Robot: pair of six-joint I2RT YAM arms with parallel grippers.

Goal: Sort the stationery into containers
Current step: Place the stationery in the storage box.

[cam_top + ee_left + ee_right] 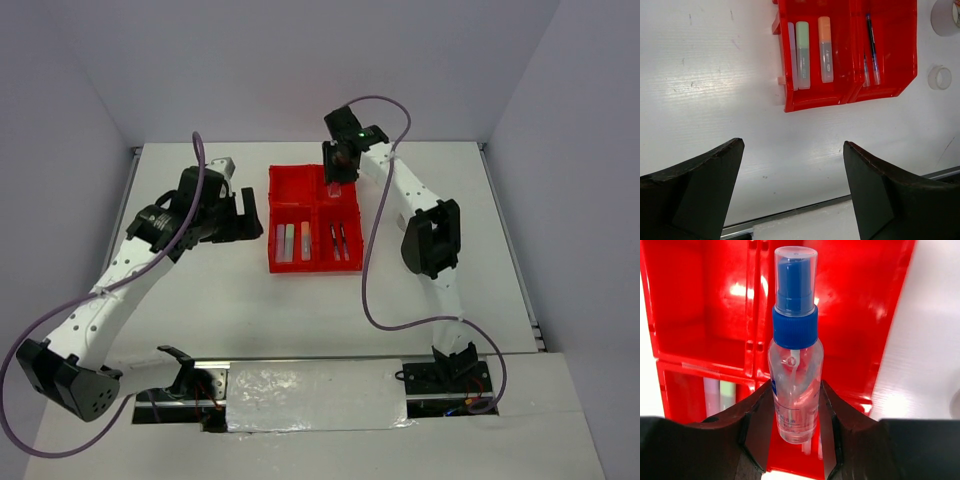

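Tape roll: lying far beyond the left gripper fingers, to their right, running off the top corner.
Red tray: far compartments being cut off by the upper edge.
Bottle: lower sides being covered by the right gripper fingers; label print blurring.
Sticks: only short lengths showing above the left-hand finger.

A white table is filling the middle of the scene, its matte top catching soft, even light and showing a few small dark scuffs. Plain pale grey-lavender panels are closing it in: a back wall, a left wall and a right wall. A metal rail is running along the near edge, and a crinkled silvery sheet is lying just in front of it.
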